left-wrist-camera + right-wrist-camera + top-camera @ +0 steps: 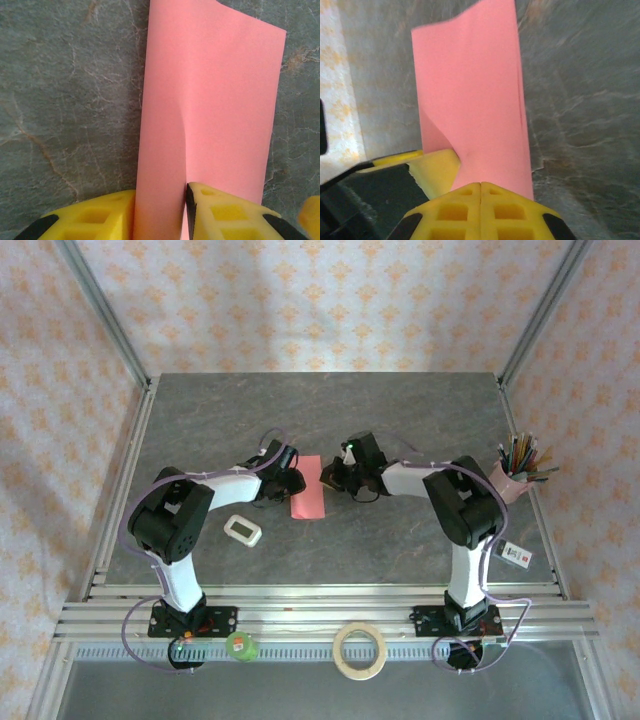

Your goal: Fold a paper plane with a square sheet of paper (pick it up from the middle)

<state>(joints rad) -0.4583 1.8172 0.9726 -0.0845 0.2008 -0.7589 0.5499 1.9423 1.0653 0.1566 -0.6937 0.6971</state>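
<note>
Thin matte pink square sheet of paper (309,487) folded narrow on veined grey table (400,420), left gripper (159,212) part open around its fold, right gripper (480,200) fingers pressed together over its edge

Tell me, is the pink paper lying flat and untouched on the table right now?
No. The left gripper's yellow fingers are part open around the pink paper, which bends upward between them.

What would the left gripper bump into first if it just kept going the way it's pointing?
Probably the right gripper. The left gripper is part open around the pink paper and points across it toward the right gripper on the opposite edge. How their heights compare is unclear.
</note>
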